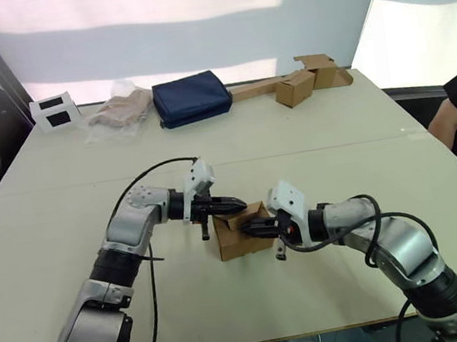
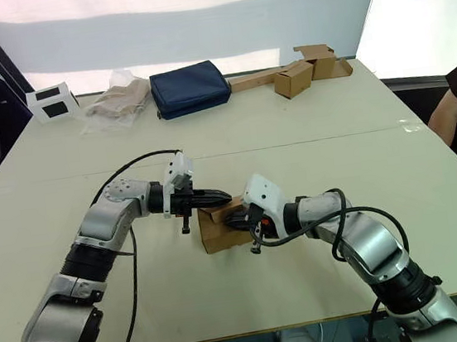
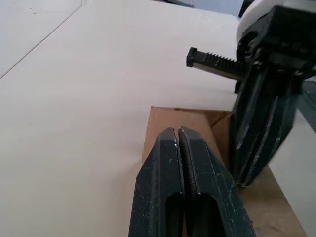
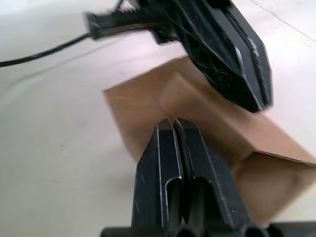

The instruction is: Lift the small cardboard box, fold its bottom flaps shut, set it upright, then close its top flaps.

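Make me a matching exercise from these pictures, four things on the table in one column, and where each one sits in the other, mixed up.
Things:
1. plain brown cardboard box
2. dark blue fabric pouch
3. white box with black rectangles
4. smaller tan cardboard box with a long strip

Places:
A. far left corner of the table
B. between the left end effector and right end effector
C. far right, near the table's back edge
D. far middle, beside a crumpled clear bag

Pairs: 1-B, 2-D, 3-A, 4-C

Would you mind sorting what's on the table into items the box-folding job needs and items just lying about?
Job:
small cardboard box
left gripper, jaws shut
right gripper, jaws shut

Lying about:
dark blue pouch
tan box with strip
plastic-wrapped bundle
white carton
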